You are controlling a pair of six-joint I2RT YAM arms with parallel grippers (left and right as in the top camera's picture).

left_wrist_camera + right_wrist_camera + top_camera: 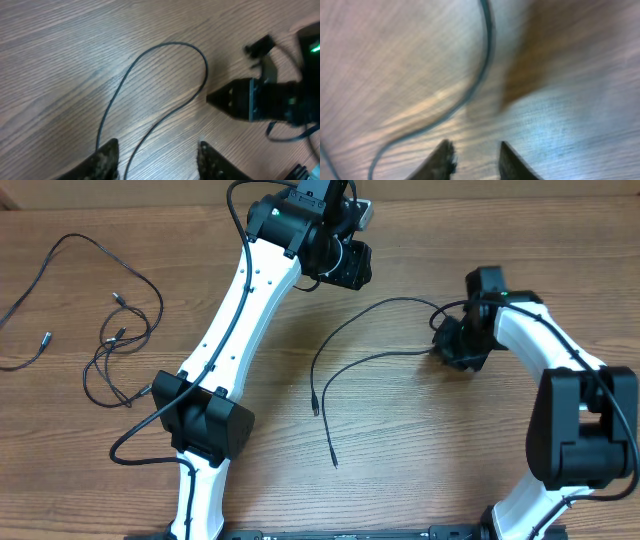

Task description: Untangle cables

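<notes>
In the overhead view a thin black cable [352, 363] lies mid-table in two long strands, both ending at my right gripper [452, 340]. Its plug tips [316, 408] point toward the table's front. My right gripper [479, 155] is open, with bare wood between its fingers and the cable [487, 55] curving just ahead. Near the back of the table my left gripper [348, 270] hangs open. In its wrist view the left gripper [157, 157] stands over a strand of the cable loop [165, 46], gripping nothing. More cables [118, 340] lie tangled at the left.
A separate thin cable [40, 285] trails to the left edge. The left arm [240, 320] crosses the table diagonally between the two cable groups. In the left wrist view the right gripper [235, 97] is close to the loop's right side.
</notes>
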